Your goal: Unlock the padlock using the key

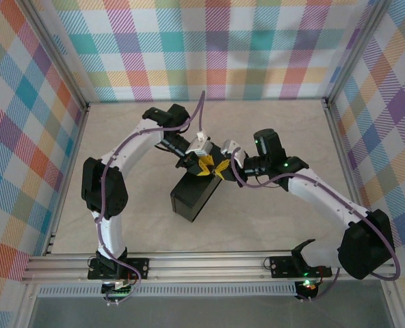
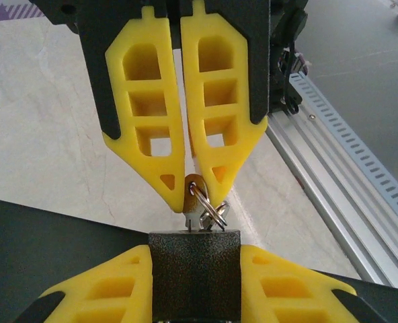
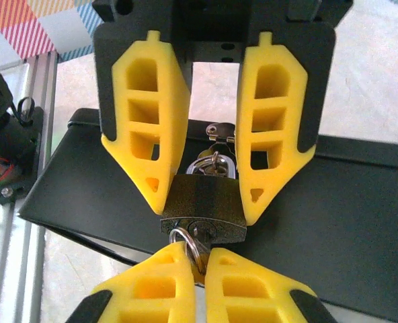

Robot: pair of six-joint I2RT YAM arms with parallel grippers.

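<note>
Top external: both arms bend inward and meet above a black box [image 1: 192, 198] lying about midway between the table's [image 1: 278, 130] left and right edges. The left pincer [image 1: 202, 164] and right pincer [image 1: 221, 169] sit tip to tip, and what they hold is too small to make out.
Left wrist: the key [image 2: 194, 190] stands with its brownish head up and its blade going down into the top face of the dark, speckled padlock [image 2: 195, 269]. A wire ring [image 2: 214, 214] hangs just beside the head.
Right wrist: shows the far side that the left wrist view hides. The silvery shackle [image 3: 229, 163] is threaded through a small metal hasp [image 3: 219, 131] at the box's edge, and the keyhole face is turned toward the right pincer.
Right pincer: fingers almost pressed together, with the tips pinching the key's head.
Left pincer: spread only to the padlock's width, with one yellow finger touching each side of the body.
Padlock: hangs at the box's hasp, between the two pincers, with the shackle seated in the body as far as can be seen.
Key: in the keyhole.
</note>
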